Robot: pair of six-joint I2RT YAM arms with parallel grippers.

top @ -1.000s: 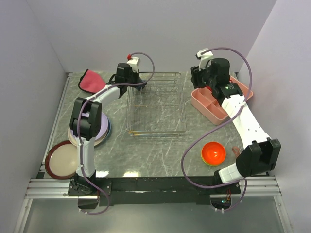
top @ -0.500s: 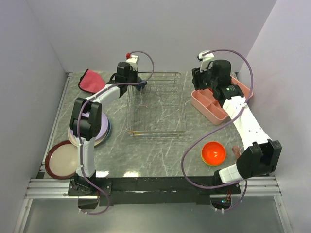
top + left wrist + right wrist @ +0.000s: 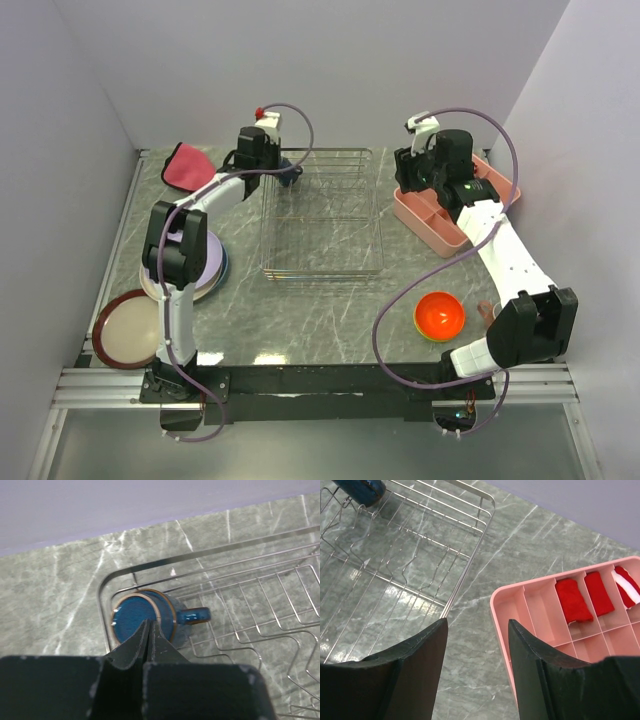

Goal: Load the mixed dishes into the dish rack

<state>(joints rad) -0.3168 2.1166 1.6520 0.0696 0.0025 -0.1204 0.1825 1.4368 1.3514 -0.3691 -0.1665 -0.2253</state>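
Marble table point(image 3: 300, 310): mug point(image 3: 131, 614) beneath left hand point(image 3: 149, 626)

A red-pink cloth point(image 3: 186, 167) lies at the bench's point(image 3: 320, 310) far-left corner; the pink tray point(image 3: 540, 612) holds red pieces point(image 3: 572, 600), possibly fabric.

The grey-green marbled surface point(image 3: 300, 310) carries the wire rack point(image 3: 322, 272) at its middle, toward the back. A pink tray point(image 3: 440, 225) lies to the rack's right and a red-pink cloth point(image 3: 185, 166) sits in the far left corner. At the left sits a plate stack point(image 3: 205, 262), lavender on top. The cream plate point(image 3: 125, 330) overhangs the near left edge. Near the front right are the orange bowl point(image 3: 439, 314) and a cup point(image 3: 487, 312).
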